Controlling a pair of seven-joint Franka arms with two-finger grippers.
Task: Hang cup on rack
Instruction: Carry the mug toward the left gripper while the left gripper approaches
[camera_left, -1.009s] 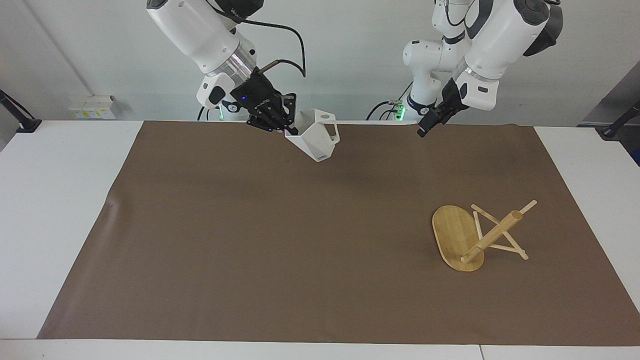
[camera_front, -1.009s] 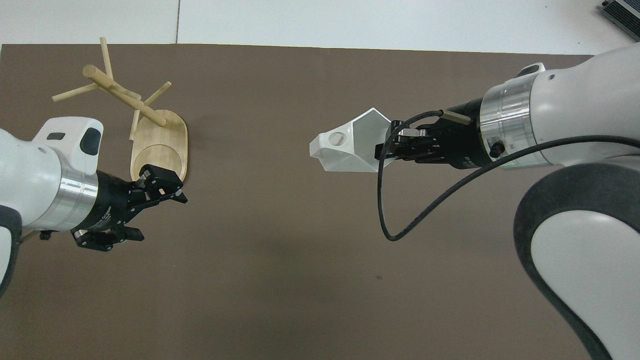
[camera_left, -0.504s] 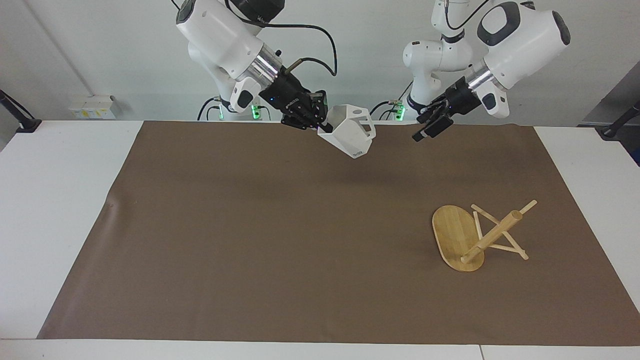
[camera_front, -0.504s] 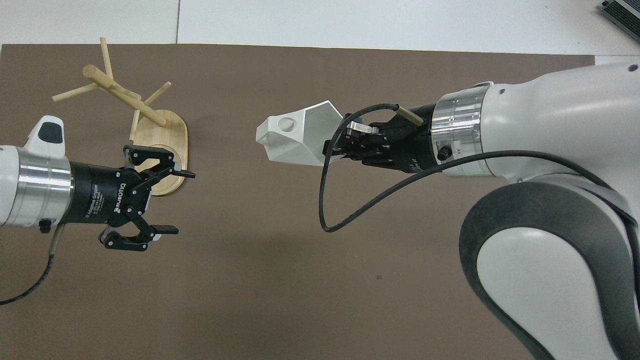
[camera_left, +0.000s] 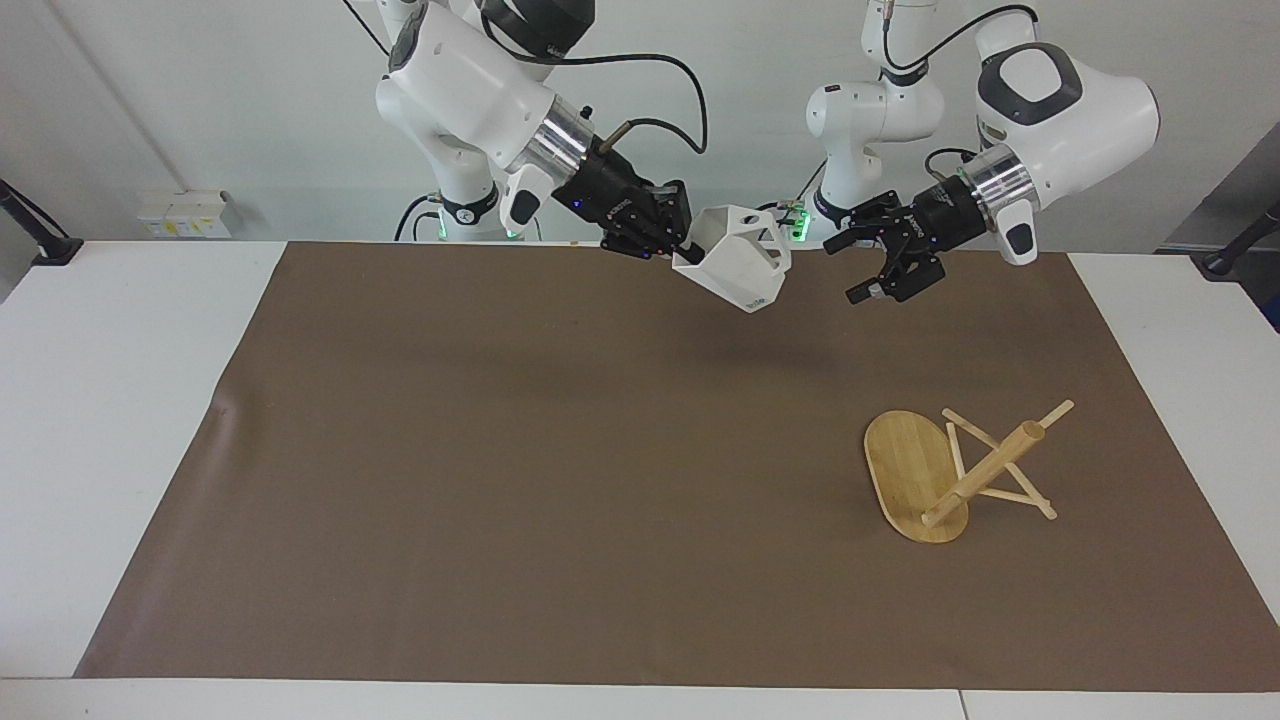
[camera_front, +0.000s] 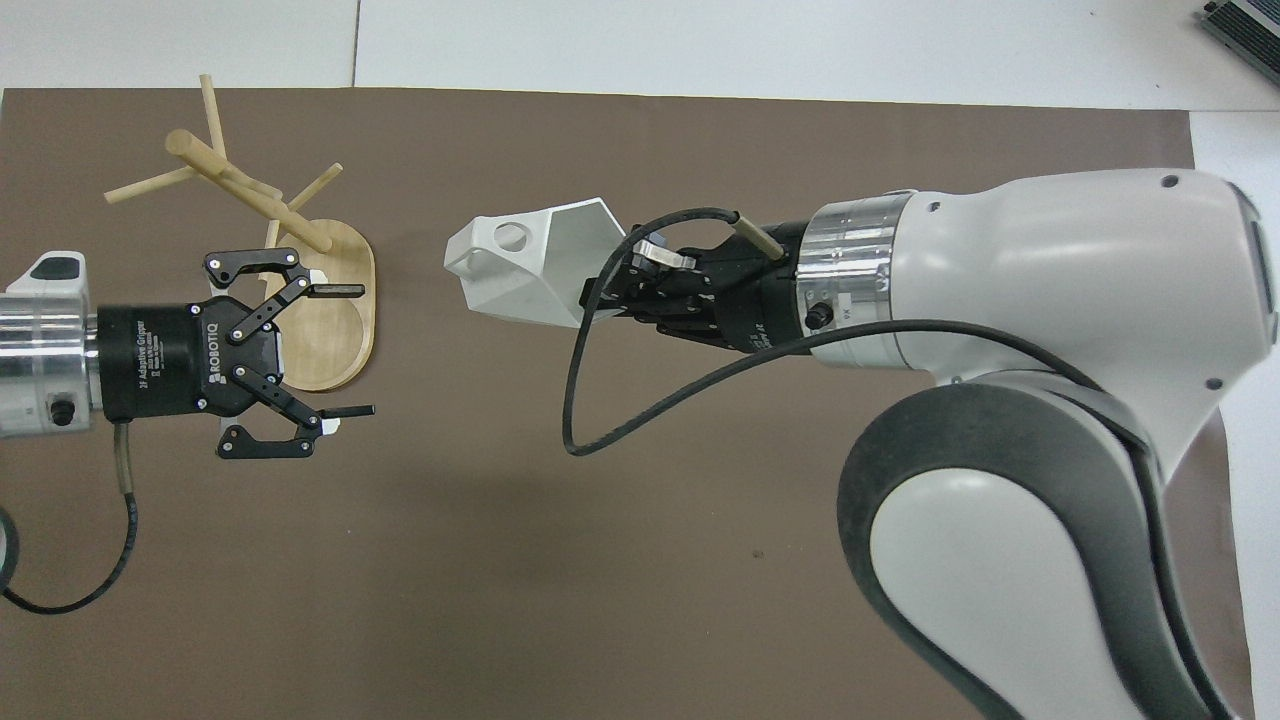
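My right gripper (camera_left: 684, 250) (camera_front: 603, 292) is shut on the rim of the white faceted cup (camera_left: 742, 272) (camera_front: 527, 268). It holds the cup tilted in the air over the middle of the mat, with the handle and its round hole toward the left arm. The left gripper (camera_left: 858, 264) (camera_front: 348, 350) is open and holds nothing, its fingers slanting downward and pointing at the cup a short gap away. The bamboo rack (camera_left: 912, 470) (camera_front: 322, 318) rests on the mat toward the left arm's end. Its post (camera_left: 985, 472) (camera_front: 245, 190) carries thin pegs. From above, the left gripper covers part of the base.
A brown mat (camera_left: 500, 450) covers most of the white table (camera_left: 100, 400). A grey device (camera_front: 1245, 25) lies at the table's corner farthest from the robots, toward the right arm's end.
The right arm has carried the cup toward the left arm's end of the table. The left gripper has turned and now points its open fingers at the cup. The rack has not moved.
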